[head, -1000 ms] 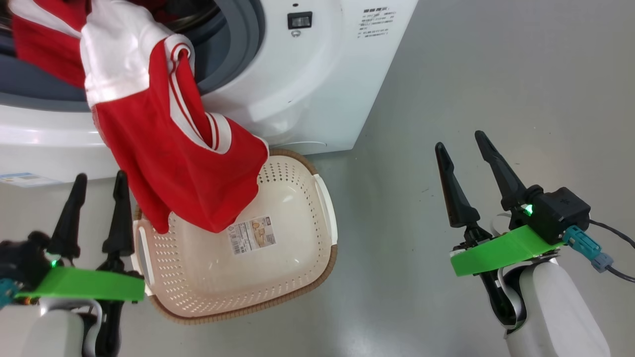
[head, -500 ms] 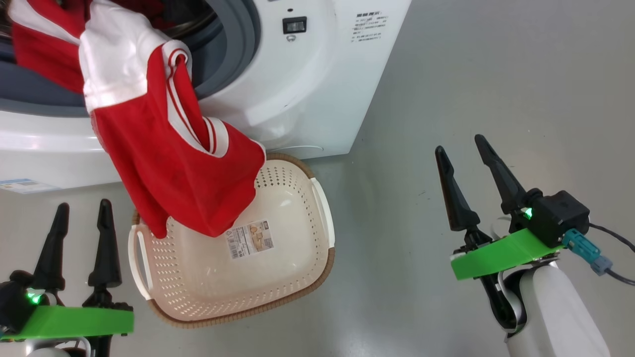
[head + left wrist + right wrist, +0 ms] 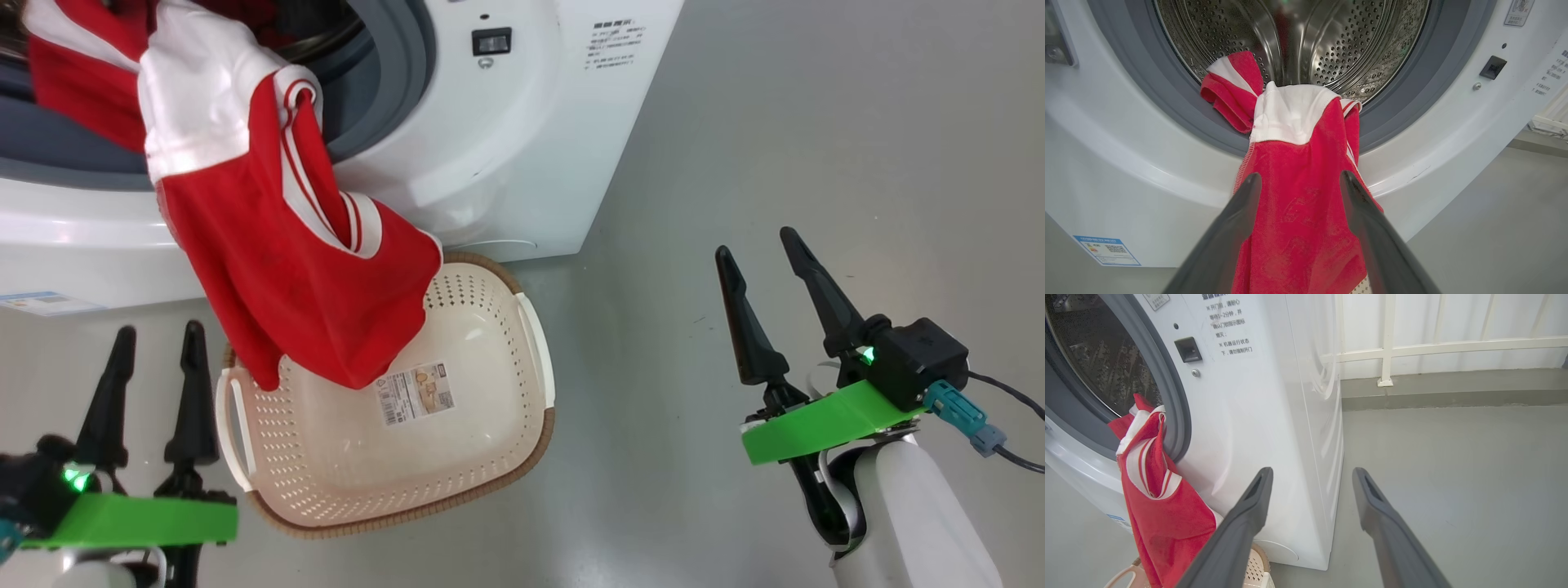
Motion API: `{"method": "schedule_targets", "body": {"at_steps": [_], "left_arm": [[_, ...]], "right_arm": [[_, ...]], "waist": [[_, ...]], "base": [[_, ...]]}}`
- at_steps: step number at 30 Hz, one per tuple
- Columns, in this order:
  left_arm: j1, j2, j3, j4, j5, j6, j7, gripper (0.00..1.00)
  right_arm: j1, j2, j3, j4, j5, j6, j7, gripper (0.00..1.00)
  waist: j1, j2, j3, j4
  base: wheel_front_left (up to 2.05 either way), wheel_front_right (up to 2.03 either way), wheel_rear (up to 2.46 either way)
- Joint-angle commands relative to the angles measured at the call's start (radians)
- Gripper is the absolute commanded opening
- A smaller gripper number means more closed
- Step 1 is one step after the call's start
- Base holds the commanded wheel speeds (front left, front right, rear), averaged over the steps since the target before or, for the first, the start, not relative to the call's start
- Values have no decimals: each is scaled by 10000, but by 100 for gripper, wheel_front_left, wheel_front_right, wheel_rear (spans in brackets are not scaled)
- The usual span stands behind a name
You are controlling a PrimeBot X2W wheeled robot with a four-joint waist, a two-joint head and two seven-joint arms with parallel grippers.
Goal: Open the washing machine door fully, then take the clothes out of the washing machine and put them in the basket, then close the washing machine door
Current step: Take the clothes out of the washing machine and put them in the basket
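Standing spread with nothing between them, the left gripper [image 3: 160, 328] and the right gripper [image 3: 756, 242] both hover over a smooth grey floor [image 3: 735, 122] with a dull sheen. The basket [image 3: 473, 327] sits on that floor between the two pairs of fingers, just beside the left pair and well apart from the right. A label sticker [image 3: 415, 394] lies on its bare bottom.

Straight beyond the left fingertips the clothes [image 3: 1298, 228] hang out of the washing machine [image 3: 506, 147], draped over the grey gasket [image 3: 1167, 102] and the white front. Their red lower end dangles over the basket corner nearest the left fingers; whether it touches I cannot tell. More red and white fabric is bunched at the lip of the steel drum [image 3: 1339, 41].

Far past the right fingertips, the floor meets a low kerb under a white railing [image 3: 1388, 347].
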Motion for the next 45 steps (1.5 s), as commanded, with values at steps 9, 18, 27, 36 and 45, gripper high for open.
{"method": "schedule_targets", "body": {"at_steps": [9, 18, 27, 36, 45], "left_arm": [[-1503, 520, -438, 429, -203, -29, -82, 100], [-3143, 755, -1418, 1691, -284, -29, -82, 100], [-4306, 969, -2172, 2790, -506, -29, -82, 100], [-5457, 1122, -2809, 4061, -657, -29, -82, 100], [-6442, 1163, -3195, 5168, -420, -29, -82, 100]], "right_arm": [[66, 76, 265, -244, -1, 16, -48, 100], [-156, 101, 379, -236, 25, 16, -48, 100], [-264, 115, 368, -293, 73, 16, -48, 100], [-352, 118, 437, -368, 258, 16, -48, 100], [-437, 119, 433, -469, 340, 16, -48, 100]], "waist": [[0, 0, 240, 57], [0, 0, 497, -63], [0, 0, 689, -202], [0, 0, 875, -405], [0, 0, 1051, -569]], "base": [[0, 0, 0], [0, 0, 0], [0, 0, 0], [0, 0, 0], [0, 0, 0]]}}
